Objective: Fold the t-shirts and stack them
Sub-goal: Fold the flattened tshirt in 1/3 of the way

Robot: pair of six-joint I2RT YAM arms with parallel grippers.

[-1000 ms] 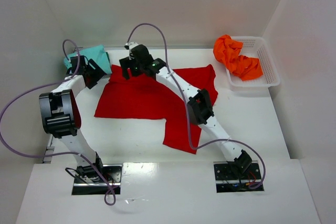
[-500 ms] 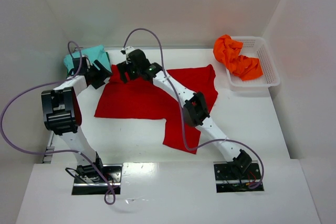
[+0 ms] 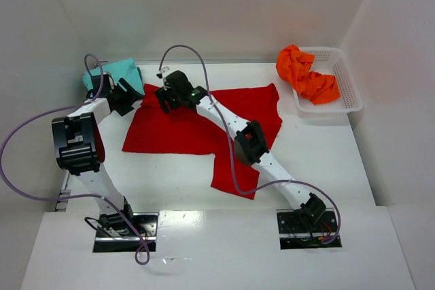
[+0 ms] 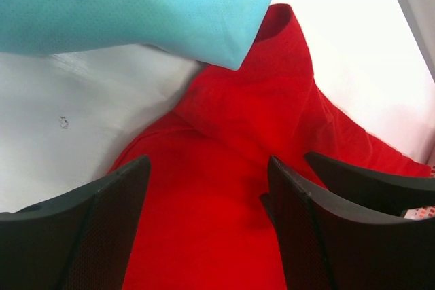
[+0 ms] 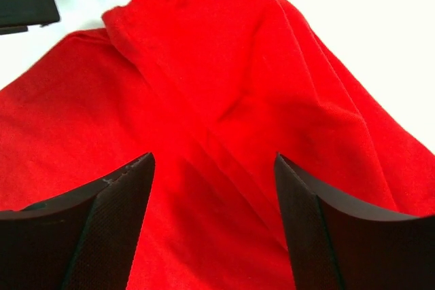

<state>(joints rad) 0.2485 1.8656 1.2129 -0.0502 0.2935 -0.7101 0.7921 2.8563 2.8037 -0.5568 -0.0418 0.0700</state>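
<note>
My right gripper (image 3: 170,98) has dipped lower over the cloth since a second ago, and the left gripper (image 3: 128,96) has nudged in toward it. Both sit at the 10 o'clock corner of the red shirt (image 3: 204,127). That shirt lies spread across the middle of the surface (image 3: 326,161), one flap trailing toward 6 o'clock. Both grippers are released: jaws wide apart, red cloth lying loose between them, nothing pinched. The teal shirt (image 3: 124,70) rests at 10 o'clock, its near corner meeting the red cloth. The orange shirt (image 3: 306,76) is bunched in the white basket (image 3: 344,89) at 2 o'clock, spilling over the rim.
</note>
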